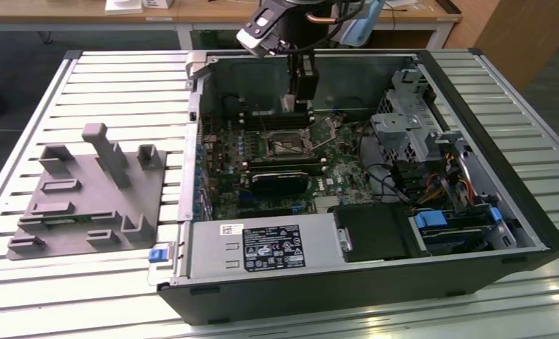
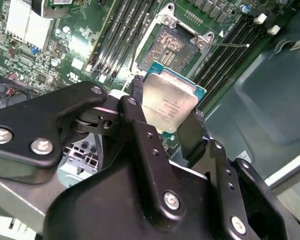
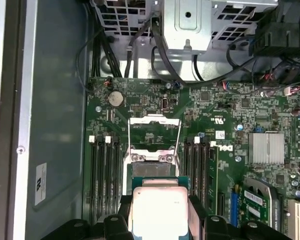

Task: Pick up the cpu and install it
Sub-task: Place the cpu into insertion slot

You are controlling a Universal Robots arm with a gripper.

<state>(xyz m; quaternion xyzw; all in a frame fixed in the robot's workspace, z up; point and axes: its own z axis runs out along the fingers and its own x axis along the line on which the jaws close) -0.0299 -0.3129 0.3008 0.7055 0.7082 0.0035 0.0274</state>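
1. We find the black, angular metal end effector (image 2: pixel 165 114) clamped on the cpu (image 2: pixel 168 102), a small flat square chip with a dull silver-grey top and a thin green rim, gripped at two opposite edges.
2. The cpu (image 3: pixel 157 210) is held in the air inside the open black computer case (image 1: pixel 505 212), above the green circuit board (image 3: pixel 215 110) and near the square metal-framed socket (image 2: pixel 172 45).
3. The socket frame stands open, its speckled contact field exposed.
4. Dark memory slots (image 3: pixel 104 175) flank the socket closely on both sides, so room there is narrow.
5. A grey plastic block-studded tray (image 1: pixel 81 205) lies on the slatted metal surface (image 1: pixel 119 78), close beside the case, on the exterior view's left.
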